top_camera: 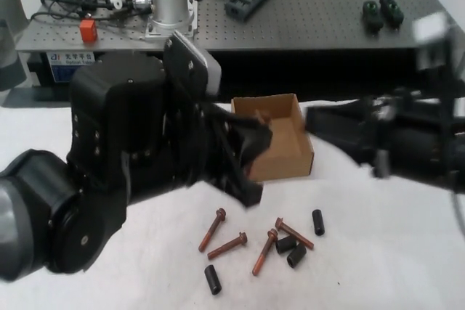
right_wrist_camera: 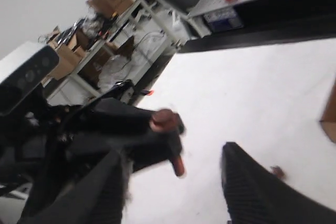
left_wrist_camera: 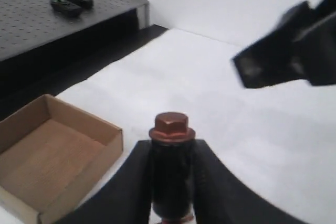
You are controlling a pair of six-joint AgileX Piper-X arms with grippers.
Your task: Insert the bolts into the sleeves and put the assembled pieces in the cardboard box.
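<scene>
Nearest me, loose on the white cloth-covered table (top_camera: 378, 252): four copper-coloured hex-head metal bolts (top_camera: 227, 246) and four short black cylindrical sleeves (top_camera: 212, 279). They're mixed in one patch, two sleeves touching, none mated.

One step back, the left gripper (left_wrist_camera: 172, 149) has its fingers (left_wrist_camera: 131, 190) clenched on an assembled piece. That's a black sleeve (left_wrist_camera: 170, 179) with a copper bolt head (left_wrist_camera: 171, 126) sitting on its top end and the bolt tip just showing at the bottom. The piece is upright, up off the table and just beside the small open brown cardboard box (left_wrist_camera: 107, 145). It's not in the box yet.

What I can see of the box floor is bare, so I'd say nothing has been delivered.

Past that, the right gripper (top_camera: 320, 127) hangs on the far side of the box, facing the left one. Its fingers (right_wrist_camera: 247, 182) are spread with nothing between them.

Behind everything is a grey perforated metal plate (top_camera: 312, 12) with cables and small black parts, not part of the job.

Status, my read: one insertion done and its drop into the box pending. Four bolt/sleeve pairs are left to assemble and box, so it's early in the task.
</scene>
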